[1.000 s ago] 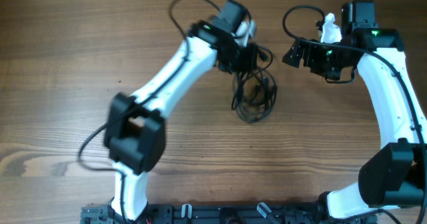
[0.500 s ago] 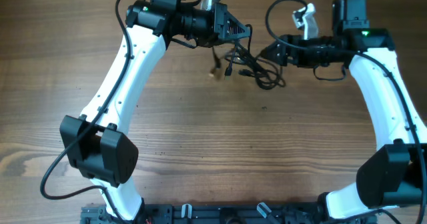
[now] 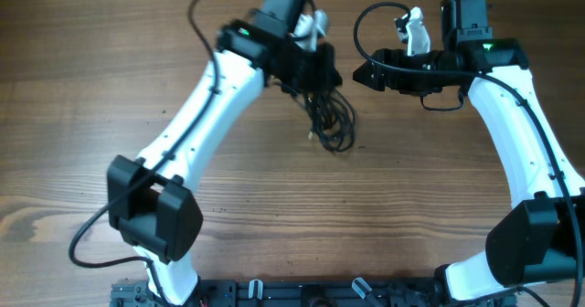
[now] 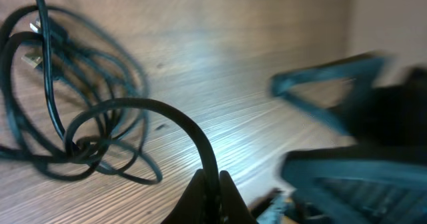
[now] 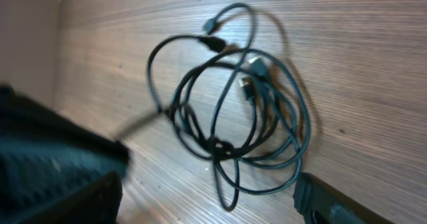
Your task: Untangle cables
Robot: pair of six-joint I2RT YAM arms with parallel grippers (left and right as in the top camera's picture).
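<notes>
Left claw (image 3: 318, 68) pressed together on one black strand of the cables (image 3: 334, 120), shown from the left wrist as an arch running down into the pinch (image 4: 208, 192); right claw (image 3: 366, 72) spread wide, gripping nothing, just to the right of the other; beneath both, wooden table (image 3: 439, 188), brown grain; white arms (image 3: 210, 106) stretched from the near edge toward the far middle; cables bunched in loose overlapping loops (image 5: 233, 111), hanging in the air below the pinching claw; among the loops, small plug ends (image 5: 253, 64), one pale, one dark, close together.
</notes>
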